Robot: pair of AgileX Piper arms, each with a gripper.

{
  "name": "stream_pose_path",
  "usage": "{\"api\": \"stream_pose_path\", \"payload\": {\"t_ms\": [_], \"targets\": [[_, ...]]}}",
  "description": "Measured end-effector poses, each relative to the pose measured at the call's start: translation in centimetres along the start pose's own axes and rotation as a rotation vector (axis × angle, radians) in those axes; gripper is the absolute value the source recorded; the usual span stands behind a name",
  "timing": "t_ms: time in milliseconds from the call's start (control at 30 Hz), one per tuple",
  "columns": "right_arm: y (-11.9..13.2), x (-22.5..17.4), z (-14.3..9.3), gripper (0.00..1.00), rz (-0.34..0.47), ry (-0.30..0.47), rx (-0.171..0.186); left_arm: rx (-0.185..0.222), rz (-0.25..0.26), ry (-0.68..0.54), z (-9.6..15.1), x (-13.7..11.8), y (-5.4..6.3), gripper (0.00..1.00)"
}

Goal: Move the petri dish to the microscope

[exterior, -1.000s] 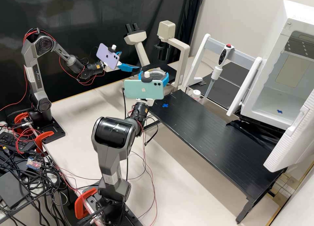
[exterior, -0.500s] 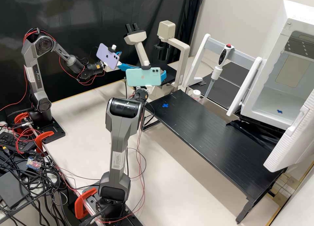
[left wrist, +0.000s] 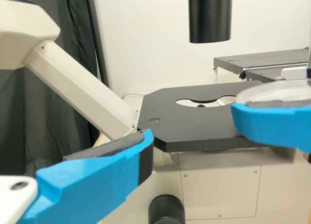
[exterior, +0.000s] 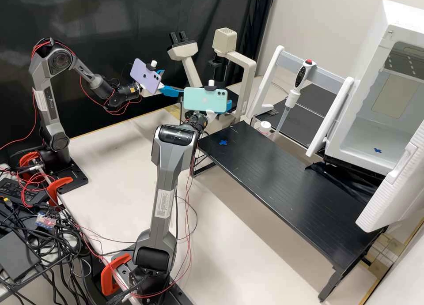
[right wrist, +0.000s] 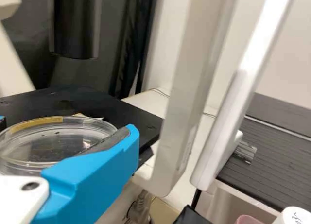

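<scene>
In the high view my right gripper [exterior: 229,105] is mostly behind its phone, beside the microscope [exterior: 224,40]. In the right wrist view the right gripper [right wrist: 68,129] is shut on the clear petri dish [right wrist: 43,141], which is level in front of the black stage [right wrist: 104,100]. The left wrist view has the dish [left wrist: 282,90] near a corner of the stage [left wrist: 184,129]; I cannot tell whether they touch. My left gripper [exterior: 171,91] is open left of the microscope; one finger of this left gripper [left wrist: 97,170] shows in its wrist view.
The black raised shelf [exterior: 282,181] with a blue cross stands right of the right arm. Behind it are a pipette [exterior: 291,95] on a white stand [exterior: 267,82] and a white-capped container [exterior: 265,126]. A white open-doored incubator [exterior: 397,13] stands far right.
My right gripper first went farther over the bench, then shifted right towards the microscope's upright. The dish it holds has gone behind the phone in the high view. The left arm has kept still.
</scene>
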Motion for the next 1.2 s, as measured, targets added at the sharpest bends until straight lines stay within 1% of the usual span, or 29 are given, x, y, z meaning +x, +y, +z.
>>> {"api": "stream_pose_path", "payload": {"t_ms": [67, 100, 467, 500, 533, 567, 667, 767, 800, 833, 900, 1000, 1133, 1167, 1200], "targets": [[0.0, 0.8, -0.1, 0.0, -0.005, -0.01, 0.013, 0.0, 0.0, 0.0, 0.0, 0.0, 0.0, 1.0], [0.1, 1.2, -0.1, 0.0, -0.005, -0.017, 0.011, 0.0, 0.0, 0.0, 0.0, 0.0, 0.0, 1.0], [0.3, 4.3, -1.1, 0.0, -0.016, -0.024, -0.031, 0.0, 0.0, 0.0, 0.0, 0.0, 0.0, 1.0], [0.3, 4.5, -1.2, 0.0, -0.021, -0.025, -0.041, 0.0, 0.0, 0.0, 0.0, 0.0, 0.0, 1.0], [0.3, 4.9, -1.3, 0.0, -0.02, -0.03, -0.039, 0.0, 0.0, 0.0, 0.0, 0.0, 0.0, 1.0], [0.3, 5.3, -1.4, 0.0, -0.025, -0.037, -0.05, 0.0, 0.0, 0.0, 0.0, 0.0, 0.0, 1.0], [0.0, 6.4, -1.3, 0.0, -0.025, -0.06, -0.052, 0.0, 0.0, 0.0, 0.0, 0.0, 0.0, 1.0], [-0.4, 7.0, -1.1, 0.0, -0.053, -0.083, -0.044, 0.0, 0.0, 0.0, 0.0, 0.0, 0.0, 1.0], [-0.6, 7.3, -1.1, 0.0, -0.064, -0.088, -0.049, 0.0, 0.0, 0.0, 0.0, 0.0, 0.0, 1.0], [-0.7, 7.5, -1.1, 0.0, -0.071, -0.096, -0.037, 0.0, 0.0, 0.0, 0.0, 0.0, 0.0, 1.0], [-1.0, 7.9, -1.0, 0.0, -0.085, -0.107, -0.027, 0.0, 0.0, 0.0, 0.0, 0.0, 0.0, 1.0], [-1.0, 8.2, -1.0, 0.0, -0.093, -0.117, -0.011, 0.0, 0.0, 0.0, 0.0, 0.0, 0.0, 1.0], [-1.0, 8.2, -1.2, 0.0, -0.122, -0.128, 0.012, 0.0, 0.0, 0.0, 0.0, 0.0, 0.0, 1.0], [-1.0, 8.2, -1.2, 0.0, -0.127, -0.131, 0.022, 0.0, 0.0, 0.0, 0.0, 0.0, 0.0, 1.0], [-1.1, 8.2, -1.2, 0.0, -0.129, -0.132, 0.024, 0.0, 0.0, 0.0, 0.0, 0.0, 0.0, 1.0]]}}
